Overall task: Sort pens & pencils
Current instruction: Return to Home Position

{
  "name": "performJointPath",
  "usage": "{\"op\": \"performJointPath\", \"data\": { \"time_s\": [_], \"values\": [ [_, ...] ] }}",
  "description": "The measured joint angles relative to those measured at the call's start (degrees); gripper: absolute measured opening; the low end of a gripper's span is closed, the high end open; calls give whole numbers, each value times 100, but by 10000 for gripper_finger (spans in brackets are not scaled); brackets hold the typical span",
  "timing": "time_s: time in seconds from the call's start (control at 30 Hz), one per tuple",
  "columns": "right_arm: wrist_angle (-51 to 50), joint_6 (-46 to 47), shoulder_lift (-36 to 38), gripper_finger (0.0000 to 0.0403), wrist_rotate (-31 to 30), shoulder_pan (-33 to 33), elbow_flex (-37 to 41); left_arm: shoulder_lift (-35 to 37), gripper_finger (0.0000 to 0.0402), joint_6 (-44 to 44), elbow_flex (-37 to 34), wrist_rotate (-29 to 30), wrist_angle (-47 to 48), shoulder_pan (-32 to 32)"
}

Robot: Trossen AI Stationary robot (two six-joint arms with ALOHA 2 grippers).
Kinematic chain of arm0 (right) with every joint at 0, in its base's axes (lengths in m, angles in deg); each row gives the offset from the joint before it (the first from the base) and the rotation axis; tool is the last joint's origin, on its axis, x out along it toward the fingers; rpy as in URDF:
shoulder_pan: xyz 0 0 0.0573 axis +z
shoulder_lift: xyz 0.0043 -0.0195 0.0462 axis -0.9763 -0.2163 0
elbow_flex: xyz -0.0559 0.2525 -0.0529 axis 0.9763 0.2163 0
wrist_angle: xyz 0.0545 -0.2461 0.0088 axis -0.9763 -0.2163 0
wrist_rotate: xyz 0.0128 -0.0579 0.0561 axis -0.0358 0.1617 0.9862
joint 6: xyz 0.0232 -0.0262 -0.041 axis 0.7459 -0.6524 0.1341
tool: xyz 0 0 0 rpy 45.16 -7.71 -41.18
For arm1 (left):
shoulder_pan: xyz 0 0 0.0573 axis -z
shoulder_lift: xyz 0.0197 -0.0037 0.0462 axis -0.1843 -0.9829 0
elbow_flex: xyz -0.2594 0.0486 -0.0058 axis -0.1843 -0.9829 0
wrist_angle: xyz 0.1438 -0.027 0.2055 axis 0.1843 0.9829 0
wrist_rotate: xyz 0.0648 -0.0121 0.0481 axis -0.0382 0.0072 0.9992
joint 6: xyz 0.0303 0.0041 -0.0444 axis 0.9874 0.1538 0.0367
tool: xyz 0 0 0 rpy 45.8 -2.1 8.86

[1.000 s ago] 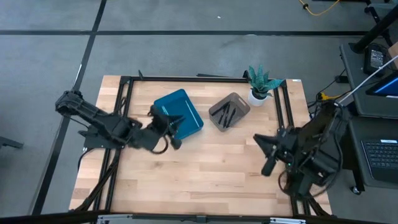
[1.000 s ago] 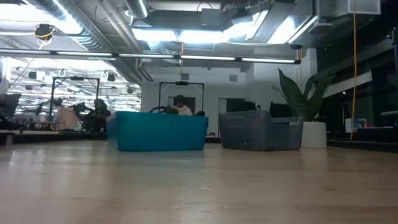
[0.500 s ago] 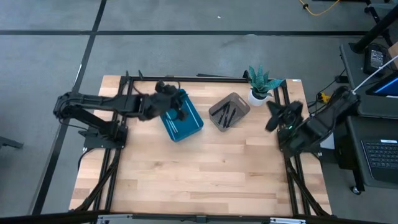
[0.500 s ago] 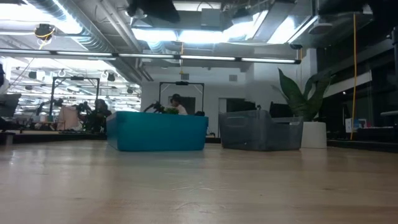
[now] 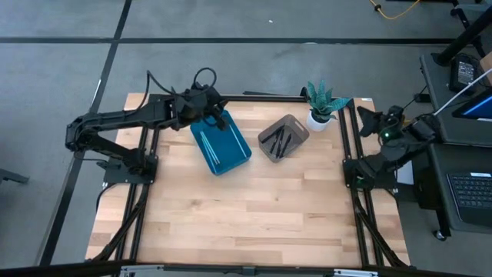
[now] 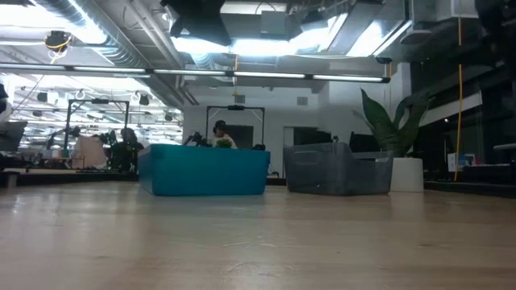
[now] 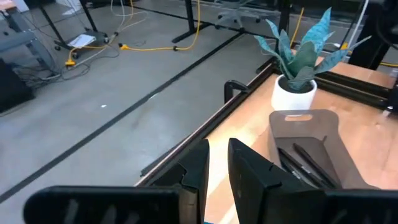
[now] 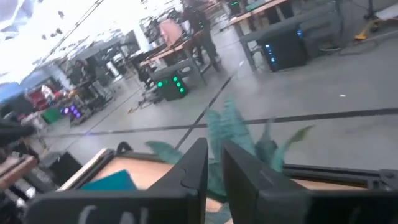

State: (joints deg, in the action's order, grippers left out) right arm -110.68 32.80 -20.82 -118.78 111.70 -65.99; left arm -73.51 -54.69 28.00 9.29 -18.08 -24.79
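The black sticks (image 5: 278, 142) lie in the grey bin (image 5: 283, 138), also seen in the left wrist view as black sticks (image 7: 305, 167). Light blue sticks (image 5: 214, 147) lie on the floor of the blue bin (image 5: 222, 143). No stick shows on the bare table. My left gripper (image 5: 211, 106) hangs part open above the blue bin's far end, its fingers (image 7: 217, 168) holding nothing. My right gripper (image 5: 367, 119) is raised at the table's far right corner, beside the plant, and is shut and empty in its wrist view (image 8: 212, 167).
A potted plant (image 5: 321, 103) in a white pot stands at the far edge, right of the grey bin. A black frame (image 5: 350, 146) runs along the table's sides. Bare wooden board (image 5: 246, 208) spreads over the near half. People sit in the room beyond (image 6: 218, 135).
My left gripper has swung from the blue bin's left side toward the far edge, over the bin's far end. My right arm has pulled back from the near right part of the table, sinking toward the far right corner.
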Motion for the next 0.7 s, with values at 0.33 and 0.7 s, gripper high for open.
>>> {"op": "performJointPath", "data": {
  "time_s": [0.33, 0.7],
  "values": [
    [4, -157, 510, 47, 31, -552, 0, 614, 54, 55, -590, -292, -373, -488],
    [194, -333, 504, 47, 34, -983, 1, 3737, 51, -187, -2883, -424, -1389, 8]
  ]
}}
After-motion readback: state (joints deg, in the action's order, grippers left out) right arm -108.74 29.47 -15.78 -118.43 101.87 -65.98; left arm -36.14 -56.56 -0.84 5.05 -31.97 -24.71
